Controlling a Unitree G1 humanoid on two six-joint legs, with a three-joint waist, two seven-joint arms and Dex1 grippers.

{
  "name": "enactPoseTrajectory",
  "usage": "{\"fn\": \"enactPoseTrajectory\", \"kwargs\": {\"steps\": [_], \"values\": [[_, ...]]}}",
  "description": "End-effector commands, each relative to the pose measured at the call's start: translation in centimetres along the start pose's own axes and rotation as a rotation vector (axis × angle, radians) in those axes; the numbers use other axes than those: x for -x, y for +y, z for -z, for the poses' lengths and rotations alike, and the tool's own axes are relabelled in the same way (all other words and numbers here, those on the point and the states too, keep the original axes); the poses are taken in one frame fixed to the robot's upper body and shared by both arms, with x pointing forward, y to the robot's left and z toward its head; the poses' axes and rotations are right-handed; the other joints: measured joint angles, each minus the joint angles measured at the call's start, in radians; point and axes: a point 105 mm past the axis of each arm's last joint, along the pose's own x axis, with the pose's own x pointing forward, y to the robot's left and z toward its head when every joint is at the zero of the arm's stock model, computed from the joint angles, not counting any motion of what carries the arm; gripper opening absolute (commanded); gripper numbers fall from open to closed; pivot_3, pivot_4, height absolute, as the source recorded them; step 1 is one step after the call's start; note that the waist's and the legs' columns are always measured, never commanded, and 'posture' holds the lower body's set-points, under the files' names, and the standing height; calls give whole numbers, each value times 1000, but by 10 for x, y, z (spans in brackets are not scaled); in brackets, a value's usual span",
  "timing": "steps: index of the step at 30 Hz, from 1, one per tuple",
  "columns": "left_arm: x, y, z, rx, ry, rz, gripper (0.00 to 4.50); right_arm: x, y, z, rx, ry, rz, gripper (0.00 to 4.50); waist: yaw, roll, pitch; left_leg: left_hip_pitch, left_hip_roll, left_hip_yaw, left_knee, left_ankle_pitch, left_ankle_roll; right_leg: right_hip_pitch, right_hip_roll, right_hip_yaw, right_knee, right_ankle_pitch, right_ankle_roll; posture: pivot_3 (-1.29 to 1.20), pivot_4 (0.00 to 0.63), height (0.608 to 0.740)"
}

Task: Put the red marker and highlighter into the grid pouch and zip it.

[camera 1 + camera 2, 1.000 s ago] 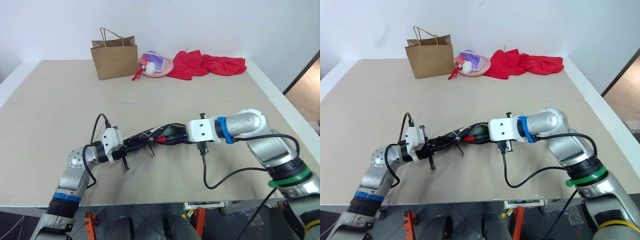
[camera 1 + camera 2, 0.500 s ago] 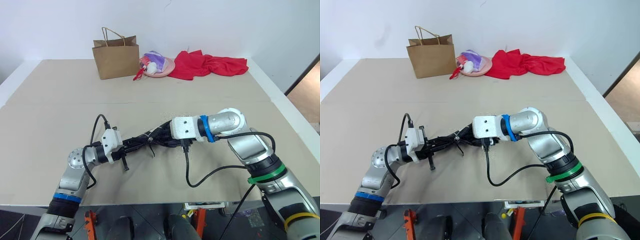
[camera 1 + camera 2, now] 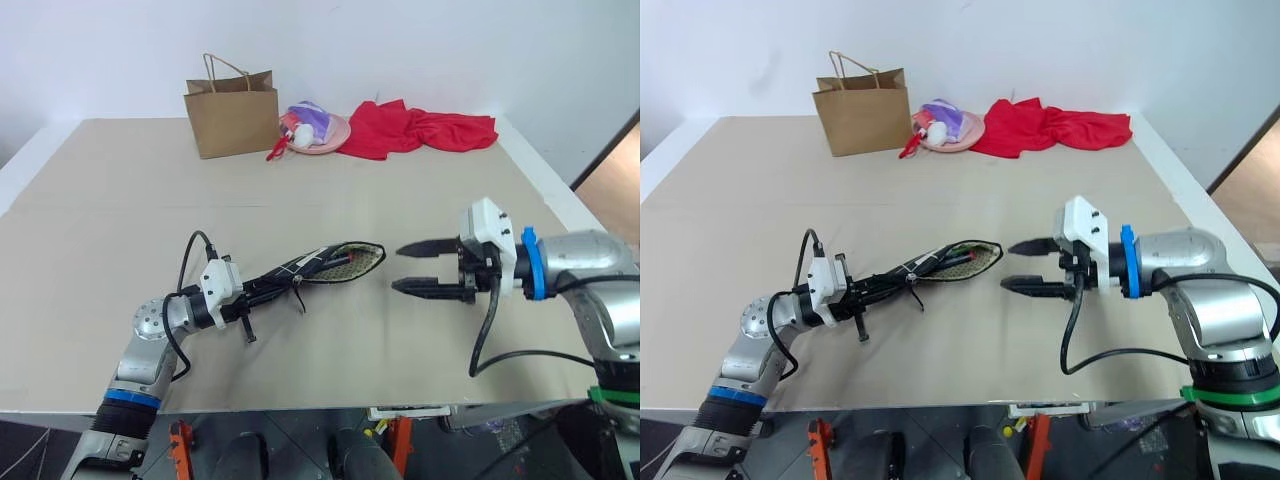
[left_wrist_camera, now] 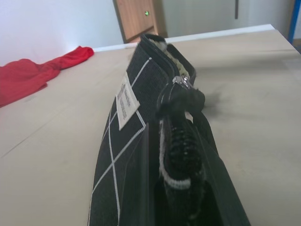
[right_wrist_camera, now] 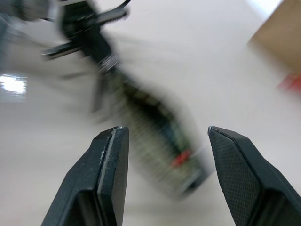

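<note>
Grid pouch (image 3: pixel 318 265) held off the tabletop (image 3: pixel 120 220), slanting up from the left gripper (image 3: pixel 255 292), open mouth turned toward the right gripper (image 3: pixel 412 268). Left gripper clenched on the closed end of the pouch, 2 black fingers hidden under the fabric in the left wrist view. Zipper pull cord (image 3: pixel 300 296) dangling from the pouch's underside, just beside that grip. White label (image 4: pixel 126 100) on the pouch's side panel, between 2 white grid lines. A streak of red marker (image 3: pixel 342 259) visible inside the pouch mouth, near its upper edge; a smear of green beside it there, probably the highlighter (image 3: pixel 962 266), too small to tell for sure. Mouth unzipped, gaping wide.

Right gripper released, 2 fingers spread one above the other, tips aimed at the pouch mouth and clearly apart from it, nothing between them. In the right wrist view, pouch blurred between the 2 fingertips (image 5: pixel 113 141), a red spot at its open end.

Well beyond the pouch, at the table's far side: brown paper bag (image 3: pixel 231 115) standing upright, pink plate (image 3: pixel 325 137) with a purple bundle just beside the bag, red cloth (image 3: pixel 420 128) crumpled beside the plate.
</note>
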Motion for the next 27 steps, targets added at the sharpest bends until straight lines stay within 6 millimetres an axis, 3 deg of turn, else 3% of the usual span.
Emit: {"fn": "enactPoseTrajectory", "kwargs": {"steps": [1, 4, 10, 13, 17, 27], "values": [[3, 6, -9, -40, -12, -31, 0, 3, 14, 7, -88, -24, 19, 2917, -1, -1, 0, 1, 0, -1, 0, 0, 0, 1, 1, 0, 0, 0, 1, 0, 150, 740], [4, 11, -9, -46, -8, -59, 0, -15, 25, 26, -170, -11, 24, 2917, -1, -2, 0, 3, 1, -1, 0, 0, 0, 2, 2, -1, 0, 1, 0, 0, 150, 740], [-2, 24, -12, -41, -24, -130, 0, -77, 15, 40, -288, -19, 128, 2917, -2, -2, 1, 4, 1, 0, 1, 1, -1, 1, 3, 1, 1, 3, 0, 0, 150, 740], [-4, 28, -12, -55, -11, -142, 0, -100, 4, 29, -312, -48, 176, 2917, -1, -4, 1, 3, 0, 0, 1, 2, -2, 1, 2, 1, 1, 3, 1, 0, 150, 740], [-7, 32, -12, -66, 1, -150, 0, -124, 7, 7, -284, -100, 148, 2917, -1, -4, 1, 0, 0, -1, 0, 2, -2, 0, 2, 0, 0, 2, 2, 0, 150, 740], [-13, 33, -17, -73, 6, -151, 0, -144, 2, -15, -292, -159, 157, 2917, -1, -4, 1, -3, 0, -3, 0, 1, -2, -2, 1, -1, 0, 2, 1, 0, 150, 740]]}}
